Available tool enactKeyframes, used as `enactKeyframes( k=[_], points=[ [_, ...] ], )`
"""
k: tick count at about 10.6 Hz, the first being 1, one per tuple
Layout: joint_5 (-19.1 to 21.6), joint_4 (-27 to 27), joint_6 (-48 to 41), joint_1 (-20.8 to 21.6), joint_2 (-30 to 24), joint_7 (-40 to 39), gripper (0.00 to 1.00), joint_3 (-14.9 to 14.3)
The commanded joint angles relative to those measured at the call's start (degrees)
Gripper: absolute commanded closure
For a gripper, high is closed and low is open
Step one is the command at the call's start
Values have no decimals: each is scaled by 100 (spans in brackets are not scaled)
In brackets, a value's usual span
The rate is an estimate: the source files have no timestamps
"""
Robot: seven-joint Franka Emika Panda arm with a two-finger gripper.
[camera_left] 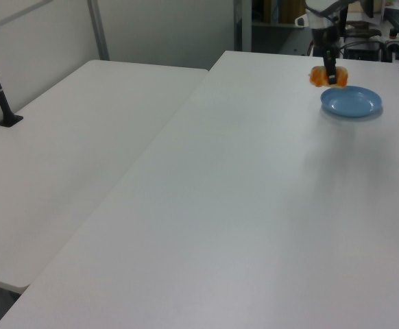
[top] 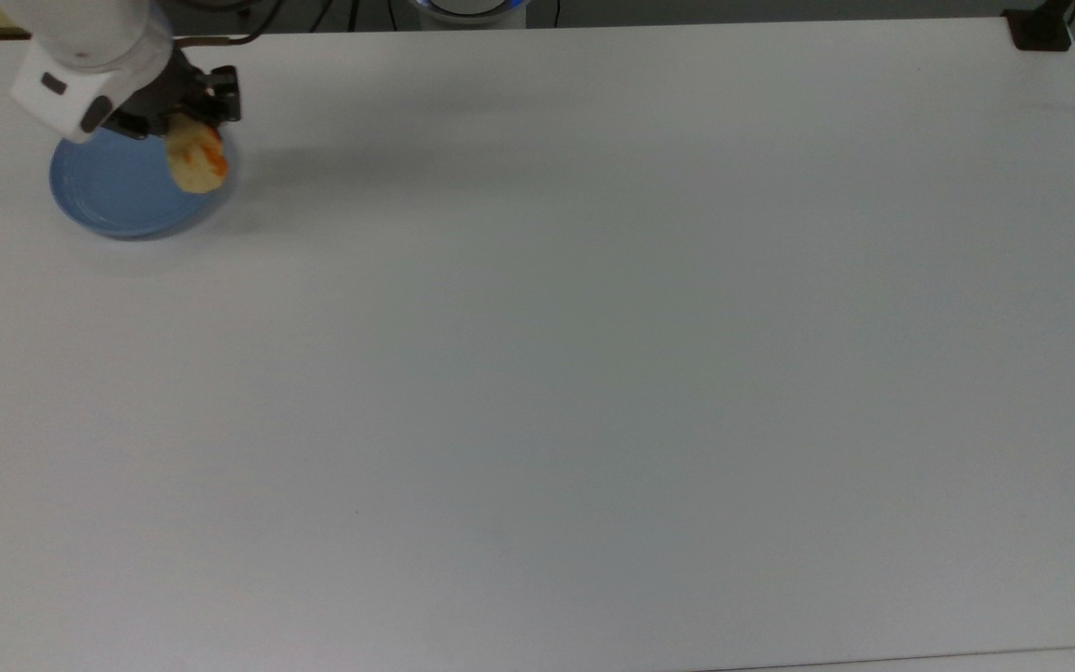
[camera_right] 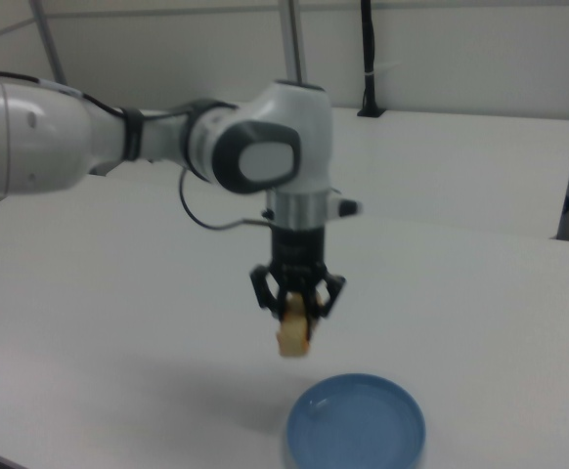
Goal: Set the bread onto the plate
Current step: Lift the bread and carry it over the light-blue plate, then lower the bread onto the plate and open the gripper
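The bread (top: 196, 160) (camera_left: 328, 76) (camera_right: 293, 335) is a small pale-yellow roll with orange-brown ridges, hanging in the air. My gripper (top: 185, 117) (camera_left: 330, 70) (camera_right: 296, 311) is shut on the bread. The light-blue round plate (top: 113, 194) (camera_left: 351, 102) (camera_right: 356, 425) lies on the white table at the top view's far left. In the top view the bread overlaps the plate's right rim. In the right view it hangs above the table just left of and beyond the plate's rim.
The white table (top: 593, 355) stretches wide to the top view's right. A second white table (camera_left: 76, 130) stands beside it in the left view. A black post base (top: 1040, 28) sits at the top view's upper right corner.
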Motion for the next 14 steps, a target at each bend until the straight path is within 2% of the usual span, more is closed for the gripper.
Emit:
enactKeyframes(
  k=[1, 4, 6, 7, 8, 9, 11, 14],
  points=[
    [-260, -429, 940, -407, 304, -265, 64, 34],
    [-408, -684, 1584, -628, 691, -379, 62, 43],
    [-523, -896, 1840, -716, 683, -510, 57, 43],
    [-532, -957, 1831, -751, 692, -738, 48, 43],
    [-523, -984, 1814, -812, 675, -783, 5, 43],
    [-523, -958, 1770, -865, 649, -819, 0, 43],
    [-462, -766, 1596, -805, 447, -575, 0, 43],
    [-453, 400, 306, -507, 25, 592, 0, 96]
  ],
)
